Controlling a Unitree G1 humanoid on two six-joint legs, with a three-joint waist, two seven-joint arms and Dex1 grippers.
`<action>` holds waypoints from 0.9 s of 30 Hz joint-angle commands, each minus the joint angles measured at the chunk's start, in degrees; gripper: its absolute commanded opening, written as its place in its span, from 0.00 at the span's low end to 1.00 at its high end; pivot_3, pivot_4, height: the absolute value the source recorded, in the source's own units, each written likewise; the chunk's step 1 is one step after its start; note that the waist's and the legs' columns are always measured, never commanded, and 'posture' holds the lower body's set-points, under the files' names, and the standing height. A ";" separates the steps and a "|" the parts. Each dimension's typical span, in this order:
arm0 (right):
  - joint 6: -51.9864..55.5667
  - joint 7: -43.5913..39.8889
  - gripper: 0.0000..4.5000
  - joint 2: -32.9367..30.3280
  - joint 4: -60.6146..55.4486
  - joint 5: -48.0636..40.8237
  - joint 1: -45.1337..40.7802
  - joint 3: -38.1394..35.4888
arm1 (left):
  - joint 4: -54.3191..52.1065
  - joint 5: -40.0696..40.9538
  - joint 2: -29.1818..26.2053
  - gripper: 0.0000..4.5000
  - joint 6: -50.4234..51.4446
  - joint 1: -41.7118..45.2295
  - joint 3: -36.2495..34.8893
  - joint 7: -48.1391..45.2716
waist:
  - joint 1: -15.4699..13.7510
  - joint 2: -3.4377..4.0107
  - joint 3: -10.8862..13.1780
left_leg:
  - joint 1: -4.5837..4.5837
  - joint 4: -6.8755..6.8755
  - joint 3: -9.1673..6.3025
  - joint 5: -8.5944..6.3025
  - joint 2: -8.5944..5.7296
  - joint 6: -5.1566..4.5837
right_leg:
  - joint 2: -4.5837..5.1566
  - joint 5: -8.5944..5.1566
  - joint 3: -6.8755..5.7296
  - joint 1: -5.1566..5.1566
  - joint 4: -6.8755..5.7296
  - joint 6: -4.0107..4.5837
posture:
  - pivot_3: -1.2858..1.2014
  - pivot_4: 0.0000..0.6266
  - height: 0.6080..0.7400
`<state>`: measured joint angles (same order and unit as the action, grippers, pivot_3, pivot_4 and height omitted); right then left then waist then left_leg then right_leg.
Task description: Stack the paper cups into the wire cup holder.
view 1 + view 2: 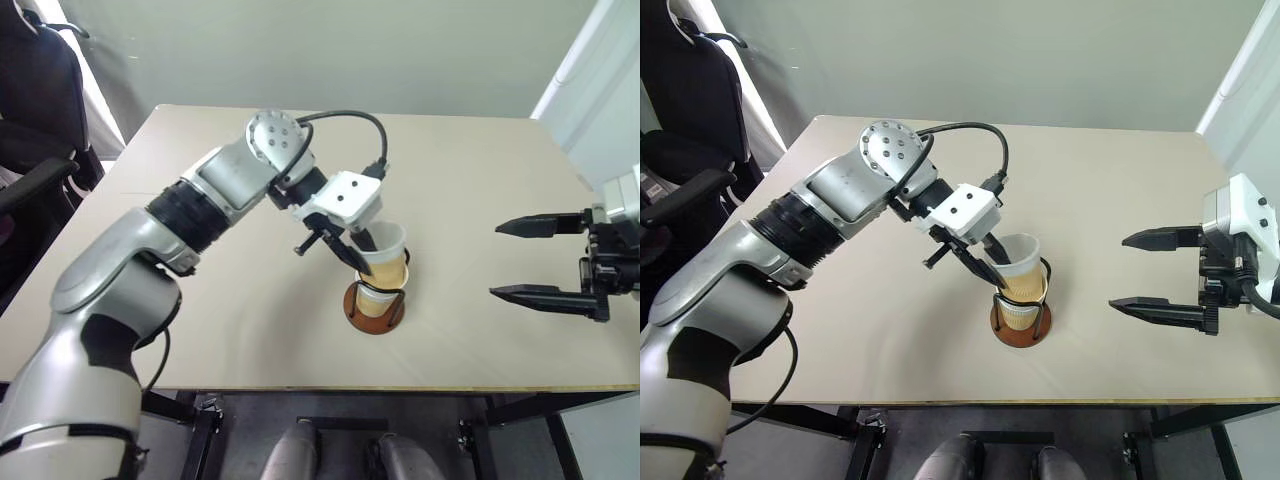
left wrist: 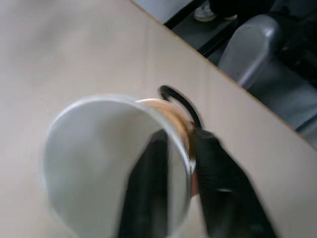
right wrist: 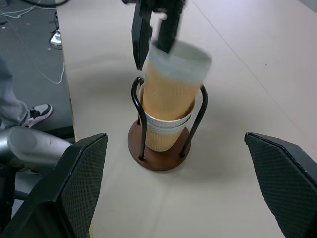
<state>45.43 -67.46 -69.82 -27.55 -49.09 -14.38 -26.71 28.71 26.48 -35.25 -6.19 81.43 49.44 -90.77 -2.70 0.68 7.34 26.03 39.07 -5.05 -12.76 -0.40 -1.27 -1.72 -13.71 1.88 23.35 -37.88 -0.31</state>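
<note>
Three paper cups: nested in one stack (image 3: 171, 106) at lower centre of the head views; the top cup (image 1: 1020, 262) sits high and tilted, its white mouth (image 2: 114, 163) facing up and toward the left arm, while the white rims of the lower cups show beneath its tan-orange wall.
Wire cup holder (image 3: 158, 148): stands upright on the table (image 1: 470, 180) with its round reddish-brown base flat; black wire loops rise on either side of the stack, and the lower cups sit inside them.
Left gripper (image 1: 985, 262): reaches from the upper left down to the top cup's rim; one black finger (image 2: 148, 193) lies inside the cup and the other outside, with the wall between them. Whether they pinch the wall or have let it go, I cannot tell.
Right gripper (image 1: 525, 260): at the right edge of the head views, well apart from the holder, its two black fingers spread wide and holding nothing; they point toward the stack.
Table: pale beige top, bare around the holder.
</note>
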 commanded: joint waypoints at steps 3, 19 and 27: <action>-0.87 -0.04 1.00 -0.45 -0.26 -0.76 -1.19 -1.09 | 5.03 -4.95 5.90 0.70 -5.61 -0.09 -11.21 -1.10 | -0.15 -0.01 0.01 | 0.03 0.01 0.00 0.01 0.00 0.01 | 0.00 0.01 -0.01 0.02 0.00 -0.02 | 0.52 0.24 1.00; -9.21 -17.61 1.00 -6.56 13.49 6.59 0.92 4.02 | -9.64 15.47 -39.42 0.99 36.19 -19.40 -32.16 -1.73 | 1.62 0.07 -0.03 | -0.07 -0.28 0.51 0.39 0.12 0.61 | -0.05 -0.25 0.45 0.33 0.01 -0.12 | 0.52 0.24 1.00; -12.09 -19.81 1.00 -5.75 17.15 8.91 -4.28 9.83 | -20.34 23.44 -50.03 0.99 40.18 -38.96 -39.35 -1.73 | 1.06 0.06 -0.05 | -0.28 -0.14 0.53 -0.16 -0.01 -0.23 | 0.04 -0.11 0.52 0.14 -0.07 0.30 | 0.52 0.24 1.00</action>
<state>34.07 -86.60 -75.20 -10.49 -40.21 -17.46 -16.46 9.94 47.99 -83.40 33.75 43.08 13.92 -90.84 -1.64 0.74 7.29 25.67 38.91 -4.52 -12.87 -0.39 -1.43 -1.68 -13.80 2.40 23.48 -38.02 0.03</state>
